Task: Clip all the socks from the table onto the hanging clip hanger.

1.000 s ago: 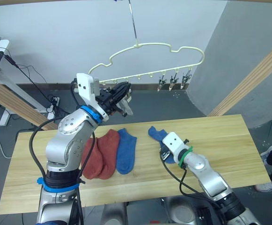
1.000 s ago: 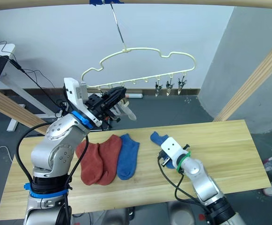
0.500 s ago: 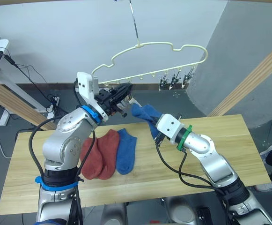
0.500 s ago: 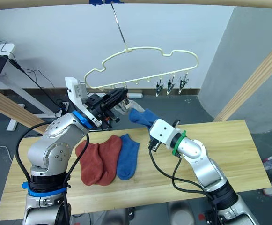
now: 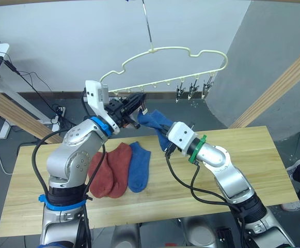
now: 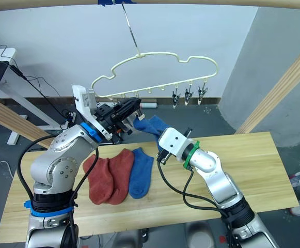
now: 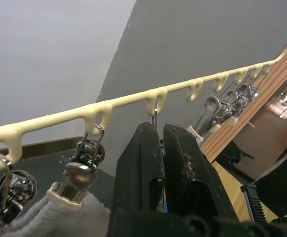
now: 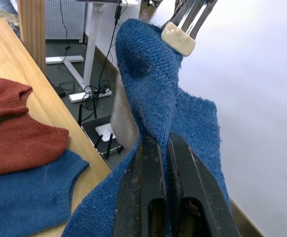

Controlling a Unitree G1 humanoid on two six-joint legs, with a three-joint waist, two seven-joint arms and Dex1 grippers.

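- Where the tabletop [image 5: 273, 155] begins on the left, two rust-red socks [image 5: 111, 168] lie flat side by side, touching each other.
- Blue sock on the tabletop [image 5: 138, 166]: flat, just right of the red pair, its edge touching the nearer red one.
- Left gripper [image 5: 139, 98]: raised above the tabletop's far edge, up at the hanger's lower bar; black fingers [image 7: 148, 158] pressed together, apparently pinching a metal clip under the bar, whose wire shows just above the fingertips.
- Light grey sock [image 7: 49, 217]: hangs from a neighbouring clip beside the left gripper.
- Clip hanger [image 5: 170, 51]: cream-yellow, cloud-outlined, hung by a long metal hook above the tabletop; its lower bar carries a row of small clips, three of which hang bare at the right end [image 5: 193, 89].
- Second blue sock [image 5: 155, 123]: held in the air between the two grippers, its upper end at a cream-tipped clip [image 8: 179, 39] near the left gripper.
- Right gripper [image 8: 164, 148]: lifted over the middle of the tabletop, fingers pinching the airborne blue sock, fabric bunched above and draped beside them.
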